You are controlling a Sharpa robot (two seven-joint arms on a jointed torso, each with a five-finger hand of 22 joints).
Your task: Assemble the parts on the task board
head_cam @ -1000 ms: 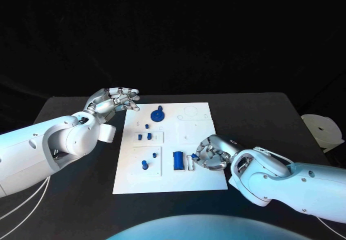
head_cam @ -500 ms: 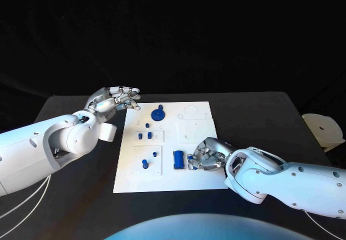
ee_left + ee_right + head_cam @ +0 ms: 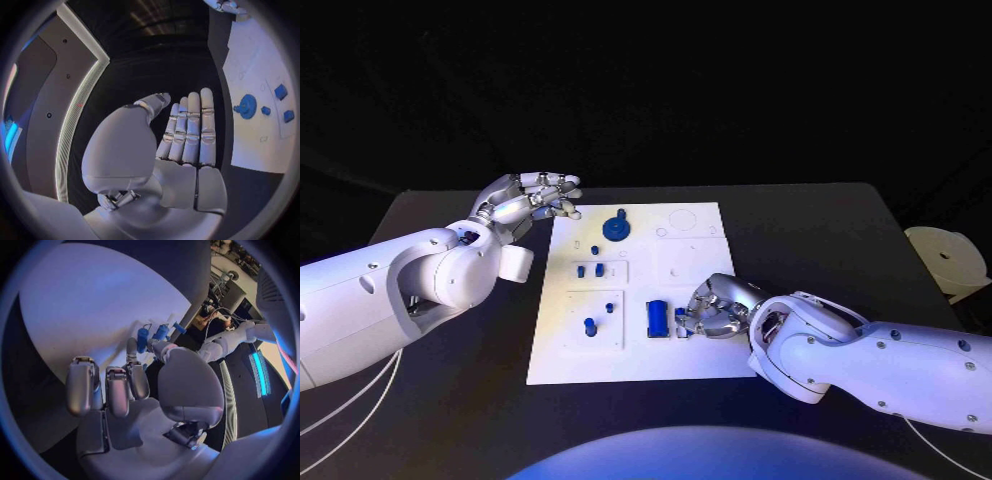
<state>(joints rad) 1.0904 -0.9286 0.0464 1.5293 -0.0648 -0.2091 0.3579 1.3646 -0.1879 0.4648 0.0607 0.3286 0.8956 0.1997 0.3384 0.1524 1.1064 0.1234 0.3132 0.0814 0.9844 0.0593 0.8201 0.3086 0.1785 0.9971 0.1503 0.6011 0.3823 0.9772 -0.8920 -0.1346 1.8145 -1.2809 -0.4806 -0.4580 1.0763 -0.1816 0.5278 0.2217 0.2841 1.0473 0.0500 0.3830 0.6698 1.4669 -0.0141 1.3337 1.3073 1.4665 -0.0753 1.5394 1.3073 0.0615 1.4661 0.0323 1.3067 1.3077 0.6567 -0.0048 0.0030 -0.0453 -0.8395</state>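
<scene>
The white task board [image 3: 678, 352] lies in the middle of the table. On it stand a blue disc with a knob [image 3: 616, 228], small blue parts [image 3: 590, 270], two blue pegs [image 3: 590, 325] and a tall blue block [image 3: 656, 317]. My right hand [image 3: 715, 308] hovers over the board just right of the block. Its thumb [image 3: 164, 347] and a finger flank a small blue part [image 3: 143, 338]; whether they grip it is unclear. My left hand [image 3: 531, 200] hovers off the board's far left corner, its fingers [image 3: 190, 130] straight and holding nothing. The disc [image 3: 247, 106] lies beside it.
A round white object [image 3: 945, 260] sits at the table's right edge. The black table [image 3: 444, 400] stretches on both sides of the board. The far right quarter of the board carries only faint outlines [image 3: 687, 220].
My right hand has shifted and dropped a little, still close to the blue block and the small part beside it. The left hand has stayed where it was.
</scene>
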